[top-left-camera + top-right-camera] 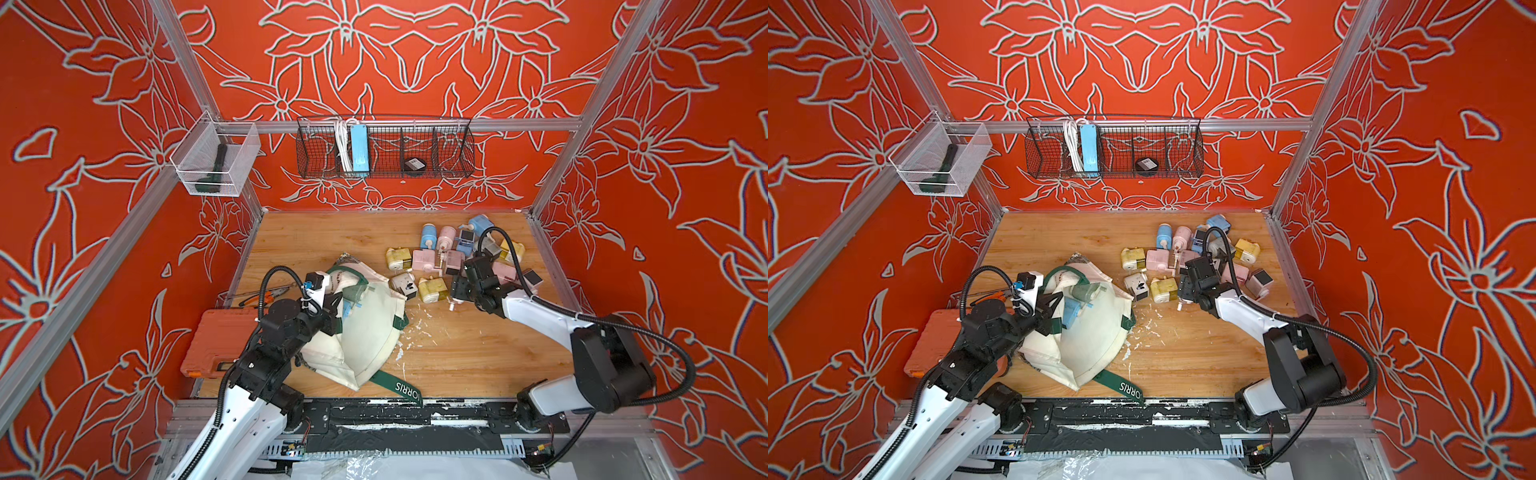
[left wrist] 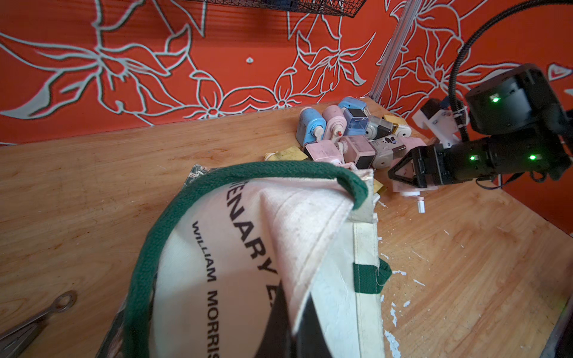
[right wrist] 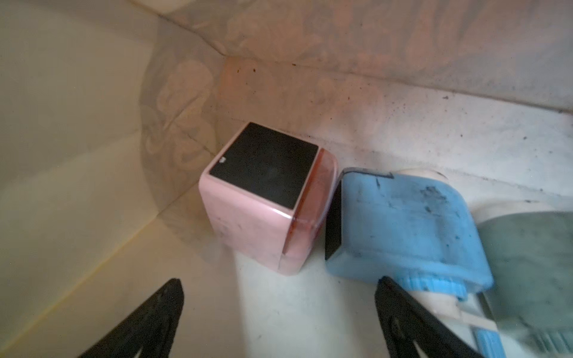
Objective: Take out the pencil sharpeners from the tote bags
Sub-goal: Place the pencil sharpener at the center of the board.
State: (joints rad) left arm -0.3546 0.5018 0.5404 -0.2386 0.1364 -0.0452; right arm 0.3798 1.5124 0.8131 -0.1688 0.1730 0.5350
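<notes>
- Left gripper is clamped shut on the tote bag rim.
- Right gripper has its jaws wide at a pink sharpener; hold unclear.
- Pencil sharpeners are piled beside the tote bag, with a blue sharpener inside. Likely light, rigid and slick: pinch the flat sides.

We see the tote bag in cream canvas with dark green handles, black lettering and a leafy patterned base. Beside the tote bag, the pencil sharpeners are pastel pink, blue, yellow and grey-white. Under it the table is honey-coloured wood grain.
</notes>
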